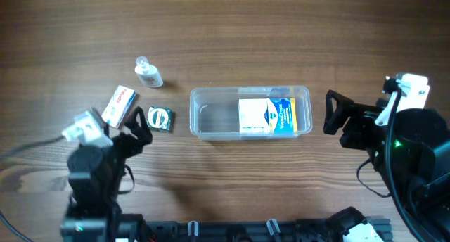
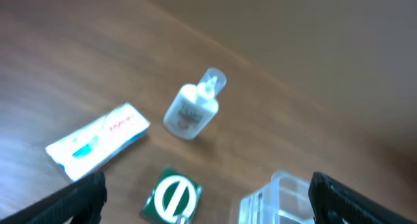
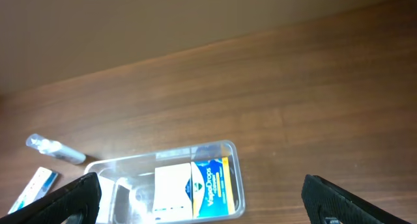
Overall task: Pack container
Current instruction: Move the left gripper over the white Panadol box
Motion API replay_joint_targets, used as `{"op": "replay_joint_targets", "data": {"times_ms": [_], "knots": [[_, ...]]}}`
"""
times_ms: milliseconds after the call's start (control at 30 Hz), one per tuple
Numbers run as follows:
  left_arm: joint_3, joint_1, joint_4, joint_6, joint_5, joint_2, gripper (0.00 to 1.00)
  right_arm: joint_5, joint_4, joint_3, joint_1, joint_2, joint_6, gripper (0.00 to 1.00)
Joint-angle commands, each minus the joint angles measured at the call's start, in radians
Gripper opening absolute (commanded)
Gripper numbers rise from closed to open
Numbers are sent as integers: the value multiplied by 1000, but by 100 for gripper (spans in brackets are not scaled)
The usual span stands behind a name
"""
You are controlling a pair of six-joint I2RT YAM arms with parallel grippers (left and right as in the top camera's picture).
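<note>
Overhead view gives you the container [image 1: 211, 119] at the middle of the wooden table [image 1: 281, 31], its long side running left to right. A blue-and-white box [image 1: 266, 116] lies flat in its right half.

— Agreed. Your right gripper [image 1: 329, 114] sits just right of the container's right end, apart from it. Its jaws are spread wide and grip nothing.

— Your left gripper [image 1: 140, 126] is at the near left, jaws spread too and holding nothing. In your left wrist view, the two fingers [image 2: 71, 201] stand at the bottom corners, well apart.

— Between them in that view you have a green packet [image 2: 172, 195]. From overhead it lies just left of the container and close to your left gripper's tips. I cannot tell whether they touch.

— Left of the packet you have a white box with red print [image 1: 119, 105], lying at an angle beside your left gripper.

— On the far side of that box, a small clear bottle [image 1: 148, 73] with a white label. Your right wrist view shows it standing upright, well apart from the container.
</note>
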Motion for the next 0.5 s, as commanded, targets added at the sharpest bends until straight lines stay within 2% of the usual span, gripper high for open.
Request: {"op": "replay_joint_targets", "data": {"times_ms": [0,100,167,300,467], "knots": [[297,-3,-156,93,-113,242,100,23,2,10,-4,12,2,100],[524,17,-261,102,-130,429,100,23,2,10,-4,29,2,100],[593,19,-275,128,-164,485,100,23,2,10,-4,36,2,100],[615,19,-237,158,-182,553,100,23,2,10,-4,57,2,100],[615,19,-274,177,-206,616,100,23,2,10,-4,95,2,100]]}}
